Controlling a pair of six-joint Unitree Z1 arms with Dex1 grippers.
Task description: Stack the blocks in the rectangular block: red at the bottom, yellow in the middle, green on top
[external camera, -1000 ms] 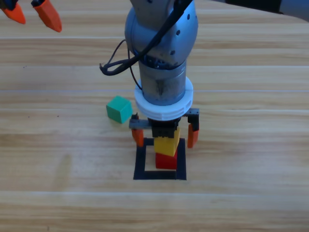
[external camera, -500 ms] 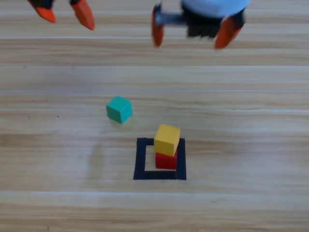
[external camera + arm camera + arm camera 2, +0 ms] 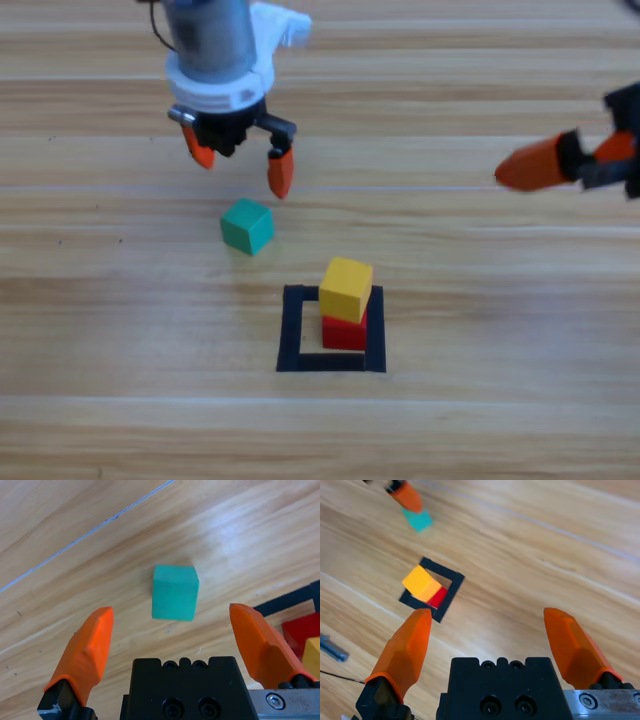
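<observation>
The green cube point(image 3: 247, 225) lies alone on the wood, left of and behind the rectangular block of black tape point(image 3: 291, 330). Inside the tape the yellow cube point(image 3: 346, 288) rests on the red cube point(image 3: 345, 335), set slightly askew. My left gripper point(image 3: 240, 162) hangs open just behind the green cube, holding nothing. In the left wrist view the green cube point(image 3: 175, 592) sits ahead between the spread jaws. My right gripper point(image 3: 575, 157) is open and empty at the right edge. Its wrist view shows the yellow cube point(image 3: 420, 582) on the red cube point(image 3: 439, 598) from afar.
Bare wooden table point(image 3: 480, 300) surrounds the tape square on all sides. A corner of the tape point(image 3: 290, 600) shows at the right edge of the left wrist view.
The right gripper let go of the yellow cube on the red one, rose and drew back to the right edge. The left gripper came in from the top left to just behind the green cube.
</observation>
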